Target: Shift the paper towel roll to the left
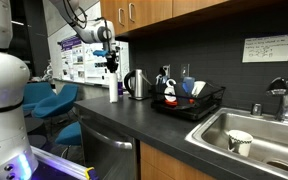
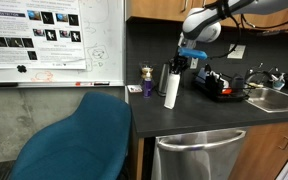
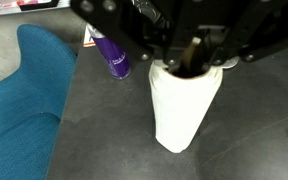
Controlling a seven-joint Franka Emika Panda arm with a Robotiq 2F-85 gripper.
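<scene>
The paper towel roll [image 1: 113, 91] is a plain white cylinder that stands on the dark countertop [image 1: 104, 115], near its end. It shows in both exterior views, leaning slightly in one [image 2: 171, 89]. In the wrist view the paper towel roll [image 3: 185, 108] fills the middle. My gripper [image 1: 109, 68] comes down from above onto the roll's top. Its two fingers [image 3: 194, 62] sit on either side of the top rim and press on it. The gripper also shows in an exterior view [image 2: 180, 66]. The roll's base rests on the counter.
A steel kettle [image 1: 136, 84] with a black handle stands just behind the roll. A small purple bottle [image 3: 111, 55] stands near the counter's end [image 2: 147, 80]. A black dish rack [image 1: 189, 102] and a sink [image 1: 254, 135] lie further along. A blue chair [image 2: 74, 140] stands beyond the counter edge.
</scene>
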